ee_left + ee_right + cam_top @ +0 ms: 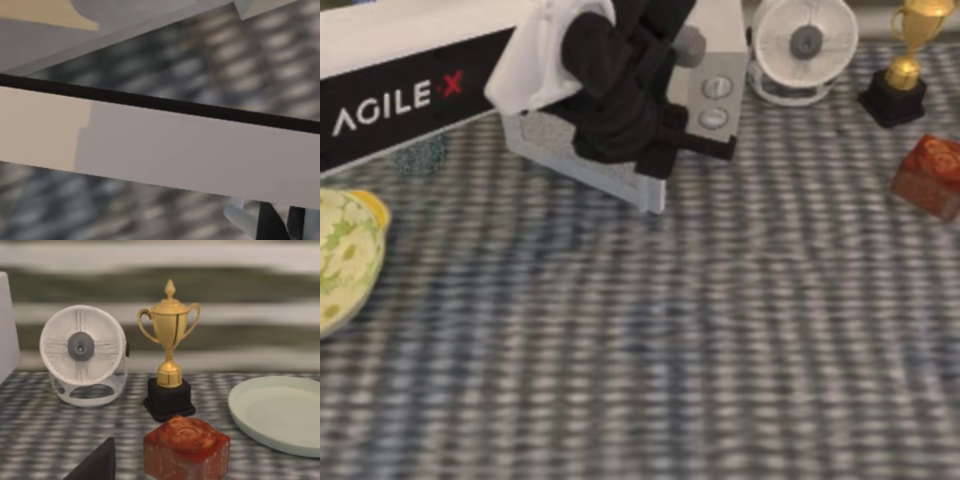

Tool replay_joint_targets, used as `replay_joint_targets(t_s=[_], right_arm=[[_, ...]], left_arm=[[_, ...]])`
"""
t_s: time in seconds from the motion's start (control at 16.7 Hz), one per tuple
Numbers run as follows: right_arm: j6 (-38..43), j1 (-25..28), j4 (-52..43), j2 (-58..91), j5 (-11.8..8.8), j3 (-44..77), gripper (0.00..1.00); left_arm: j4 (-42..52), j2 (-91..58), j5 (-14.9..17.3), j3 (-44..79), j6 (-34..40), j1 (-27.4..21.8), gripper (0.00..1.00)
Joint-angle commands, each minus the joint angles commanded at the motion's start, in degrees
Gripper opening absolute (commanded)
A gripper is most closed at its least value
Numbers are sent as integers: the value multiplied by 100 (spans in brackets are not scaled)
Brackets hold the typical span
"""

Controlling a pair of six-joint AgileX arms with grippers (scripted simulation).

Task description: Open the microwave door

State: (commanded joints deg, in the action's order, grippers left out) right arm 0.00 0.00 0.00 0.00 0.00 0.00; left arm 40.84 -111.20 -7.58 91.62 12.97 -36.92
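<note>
One black side panel reading "AGILE X" is on my left arm, beside the microwave (720, 60).

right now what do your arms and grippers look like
In the top view the left arm is a long white link with a black side panel marked AGILE X, the X in red. Its wrist and left gripper are matte black and blocky, over the microwave. The right arm shows only a dark wedge-shaped edge.

Fan (804, 47) and trophy (902, 70) crowd microwave's (715, 70) right.
</note>
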Motion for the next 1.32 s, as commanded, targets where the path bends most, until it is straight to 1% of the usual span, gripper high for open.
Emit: replay_joint_targets(t_s=[0.6,0.78,1.14,1.32], right_arm=[[0,0,0,0,0,0,100],[0,0,0,0,0,0,100],[0,0,0,0,0,0,100],[0,0,0,0,0,0,100]], left_arm=[[0,0,0,0,0,0,0],[-37,41,67,-60,-46,-17,0],[-204,428,380,-631,-669,158,0],[-241,485,408,-658,-717,174,0]])
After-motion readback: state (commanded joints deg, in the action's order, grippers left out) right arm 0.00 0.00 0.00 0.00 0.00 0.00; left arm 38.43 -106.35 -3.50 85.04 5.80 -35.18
